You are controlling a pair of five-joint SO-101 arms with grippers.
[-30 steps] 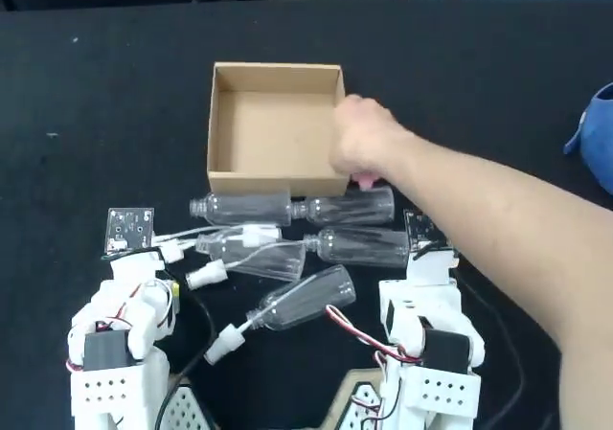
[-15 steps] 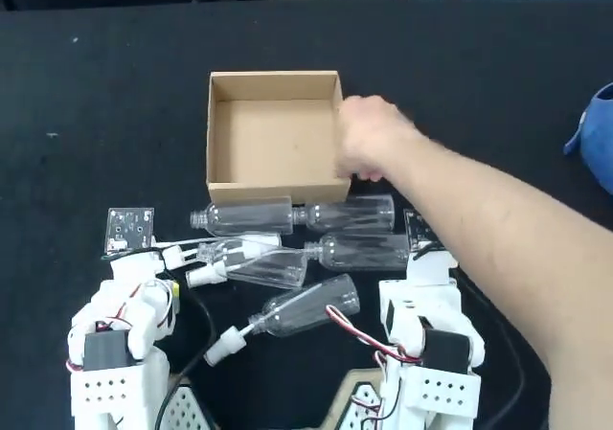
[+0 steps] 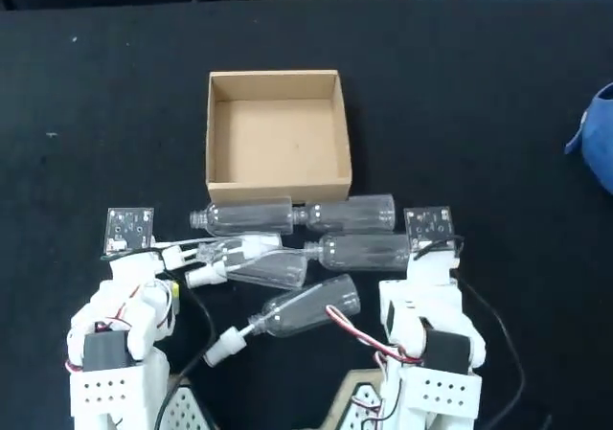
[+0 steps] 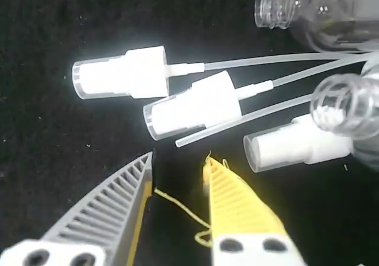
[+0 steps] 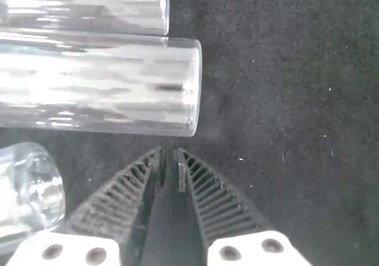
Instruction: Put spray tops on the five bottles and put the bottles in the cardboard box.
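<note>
With my left gripper (image 4: 177, 162) slightly parted and my right gripper (image 5: 169, 156) closed on nothing, I should straddle the nearest spray top (image 4: 194, 103) across its cap, not its tube.

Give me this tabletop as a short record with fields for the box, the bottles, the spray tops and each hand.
box: cardboard box upright, open top, no bottles in it
bottles: five clear bottles lying on their sides on the table, between the box and the arms
spray tops: at least two loose spray tops lying by the left hand
left hand: open, holding nothing
right hand: shut, holding nothing, near a bottle's base
</note>
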